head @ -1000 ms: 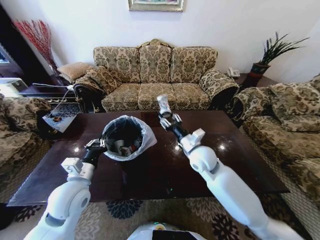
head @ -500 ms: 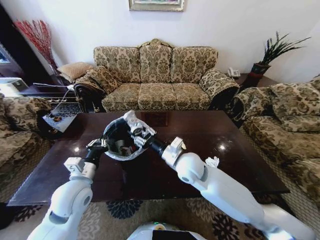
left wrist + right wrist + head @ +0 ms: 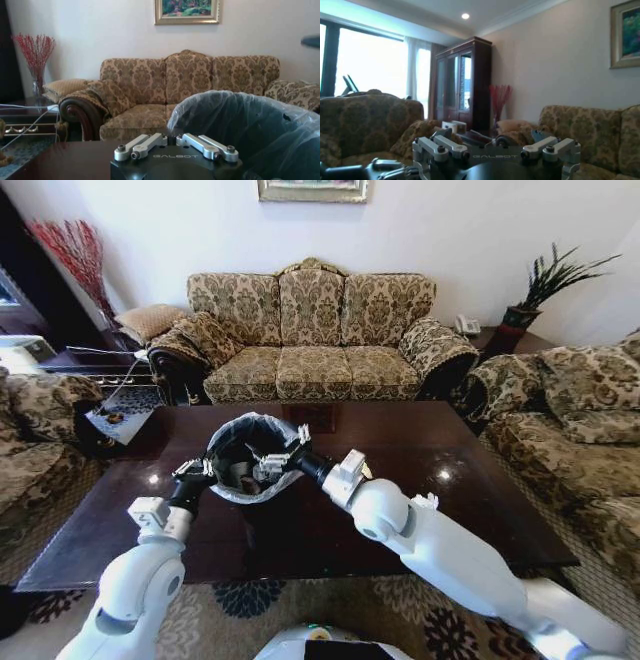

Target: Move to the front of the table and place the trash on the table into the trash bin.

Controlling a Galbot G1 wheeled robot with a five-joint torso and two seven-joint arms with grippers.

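Both our end effectors meet at the trash bin (image 3: 250,455): left end effector (image 3: 194,471) clenched on its rim, right end effector (image 3: 272,466) spread over the mouth, dropping trash; withdrawing clear comes next.

The desk (image 3: 470,480) is big, low, dark brown & shiny, w/ a square in the middle. The bin (image 3: 240,455) is small, round & black, lined w/ a thin white bag folded over its rim. It stands upright on the desk's left half. Trash (image 3: 240,473) lies inside it.
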